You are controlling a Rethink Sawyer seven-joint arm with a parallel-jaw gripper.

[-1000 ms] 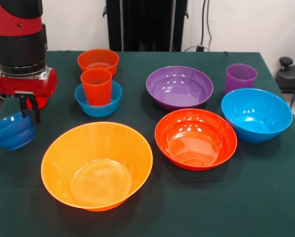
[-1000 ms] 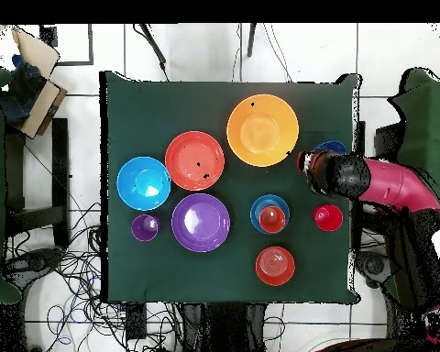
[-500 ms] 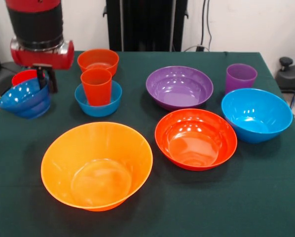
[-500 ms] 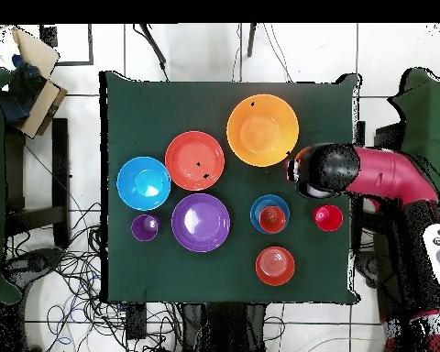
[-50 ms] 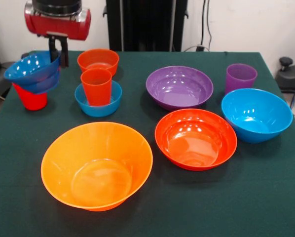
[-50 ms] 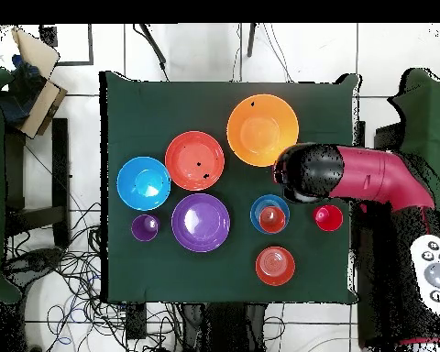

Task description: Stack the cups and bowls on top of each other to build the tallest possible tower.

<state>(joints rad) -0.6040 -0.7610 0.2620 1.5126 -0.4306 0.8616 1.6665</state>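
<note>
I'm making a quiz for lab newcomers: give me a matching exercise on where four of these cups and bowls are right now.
Things:
1. dark blue bowl
2. orange-red cup
3. purple cup
4. yellow-orange bowl

Places:
A. standing in the small light blue bowl
B. on the cloth, empty, nearest the front camera
C. held tilted in the gripper, off the table
D. beside the purple bowl

Pairs: 1-C, 2-A, 3-D, 4-B

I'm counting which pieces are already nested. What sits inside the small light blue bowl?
An orange-red cup stands upright inside the small light blue bowl. The cup covers the bowl's floor, so anything beneath it cannot be seen.
</note>
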